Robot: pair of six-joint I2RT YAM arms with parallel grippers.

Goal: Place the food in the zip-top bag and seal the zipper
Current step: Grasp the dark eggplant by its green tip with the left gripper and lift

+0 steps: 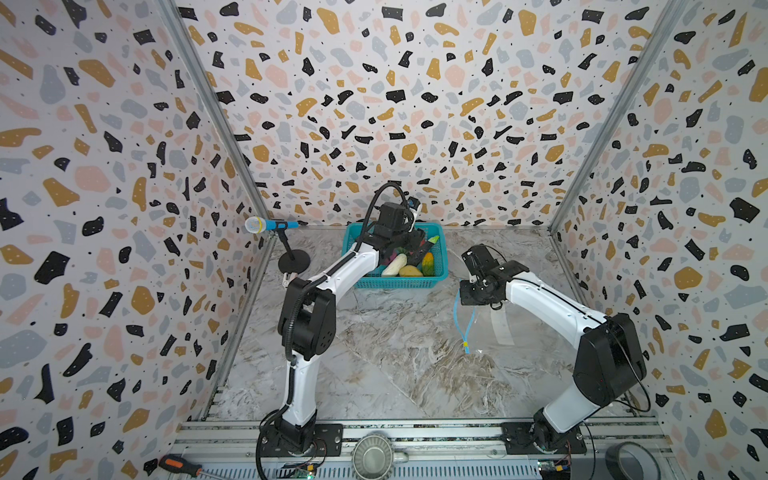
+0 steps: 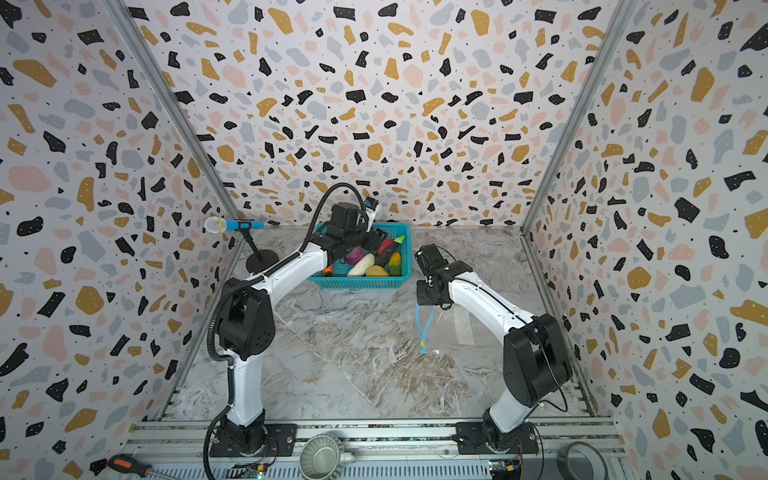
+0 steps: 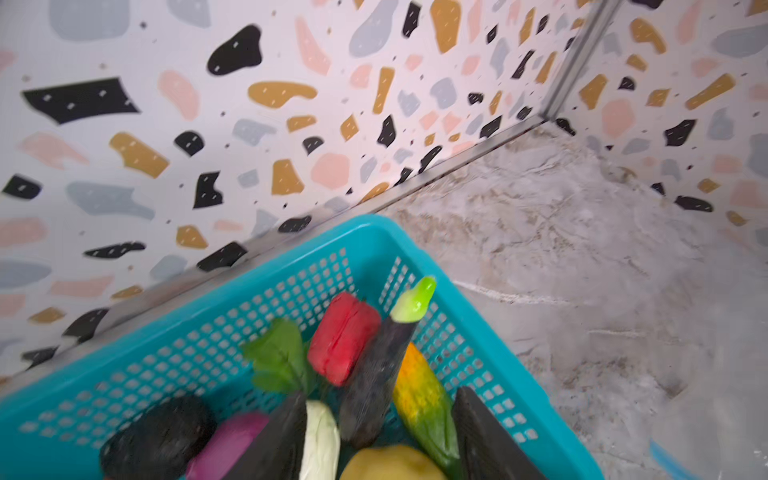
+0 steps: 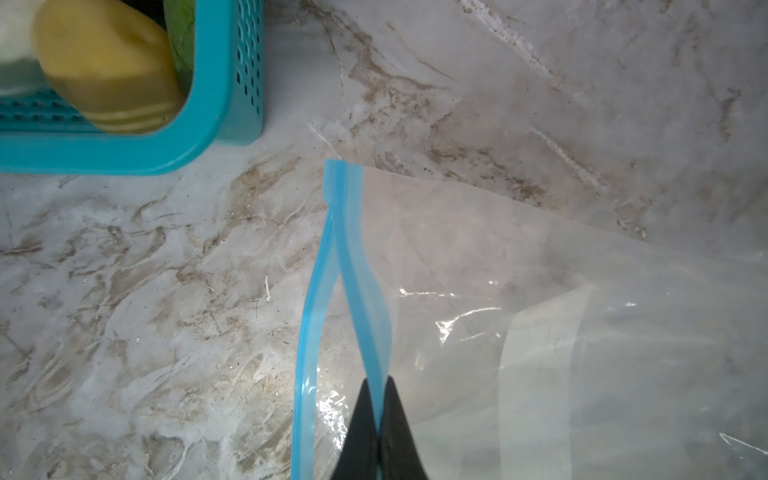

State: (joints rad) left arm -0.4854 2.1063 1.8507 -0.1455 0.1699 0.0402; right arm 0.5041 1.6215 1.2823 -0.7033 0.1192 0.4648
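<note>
The food lies in a teal mesh basket (image 1: 399,286) at the back of the table: red pepper (image 3: 343,336), dark eggplant (image 3: 374,382), orange-and-green papaya, white radish (image 3: 320,440), yellow potato (image 3: 390,461), purple onion (image 3: 224,444), green leaves (image 3: 278,357). My left gripper (image 3: 380,436) hangs part open above the basket. The clear zip-top bag (image 1: 498,328) lies on the table right of the basket. My right gripper (image 4: 376,386) is shut on one lip of the blue zipper (image 4: 370,316), lifting it off the other lip. The yellow slider (image 1: 465,344) sits at the near end.
A toy microphone (image 1: 270,225) on a black stand is left of the basket. Patterned walls close in the back and both sides. On the front rail lie a screwdriver (image 1: 178,465), a metal cup (image 1: 372,455) and a tape roll (image 1: 631,461).
</note>
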